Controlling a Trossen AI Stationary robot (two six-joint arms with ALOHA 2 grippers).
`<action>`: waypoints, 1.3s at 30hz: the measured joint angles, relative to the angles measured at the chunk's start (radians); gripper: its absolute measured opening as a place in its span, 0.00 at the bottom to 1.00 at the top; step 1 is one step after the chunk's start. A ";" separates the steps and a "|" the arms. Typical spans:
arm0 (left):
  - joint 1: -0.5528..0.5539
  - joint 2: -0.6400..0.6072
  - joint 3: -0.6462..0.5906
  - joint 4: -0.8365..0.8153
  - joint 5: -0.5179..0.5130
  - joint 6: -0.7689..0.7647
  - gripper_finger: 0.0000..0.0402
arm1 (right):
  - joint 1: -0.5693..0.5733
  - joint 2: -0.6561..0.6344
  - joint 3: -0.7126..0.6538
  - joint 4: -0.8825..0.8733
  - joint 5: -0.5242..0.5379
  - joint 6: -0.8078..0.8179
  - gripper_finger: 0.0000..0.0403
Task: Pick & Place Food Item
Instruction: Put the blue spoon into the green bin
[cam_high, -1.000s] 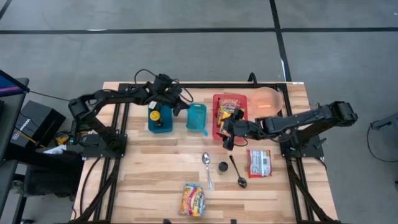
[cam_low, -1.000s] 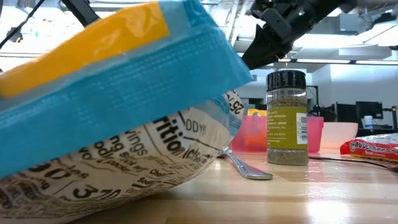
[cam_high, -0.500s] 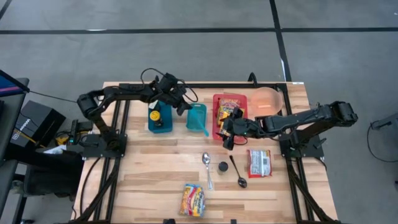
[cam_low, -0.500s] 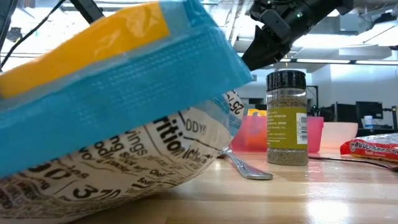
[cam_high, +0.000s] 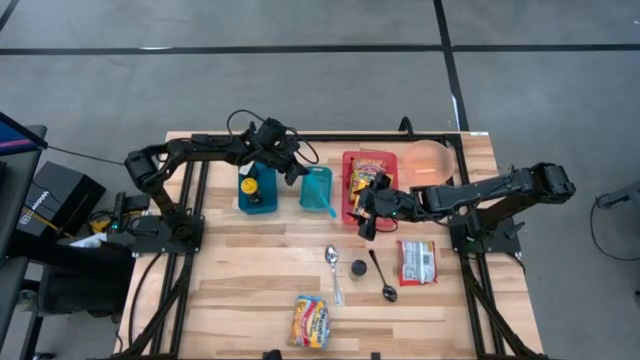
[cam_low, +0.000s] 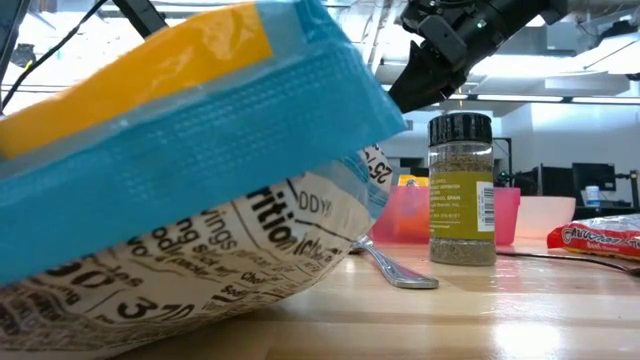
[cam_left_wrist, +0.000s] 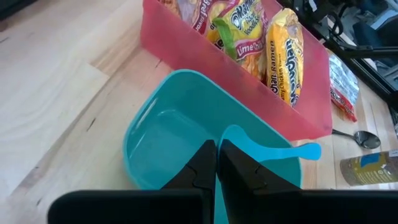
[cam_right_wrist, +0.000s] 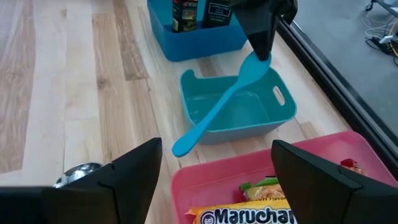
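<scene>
The left gripper is pinching the upper end of a light blue plastic spoon with its fingers pressed together, the spoon slanting across the small teal plastic bin. The right gripper is hovering with its 2 fingers spread wide at the near edge of the red plastic bin, where yellow ramen noodle packets are lying. Another noodle packet is lying near the wooden table's front edge.
</scene>
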 joint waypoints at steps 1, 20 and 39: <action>0.000 0.000 0.000 0.000 -0.002 0.000 0.01 | 0.000 0.000 0.000 0.000 0.000 0.000 0.74; -0.007 0.000 0.000 0.008 -0.057 0.024 0.01 | 0.000 0.000 0.000 0.003 0.000 0.000 0.74; -0.007 0.000 0.000 0.007 -0.061 0.026 0.14 | 0.000 0.000 0.000 0.003 0.001 -0.015 0.74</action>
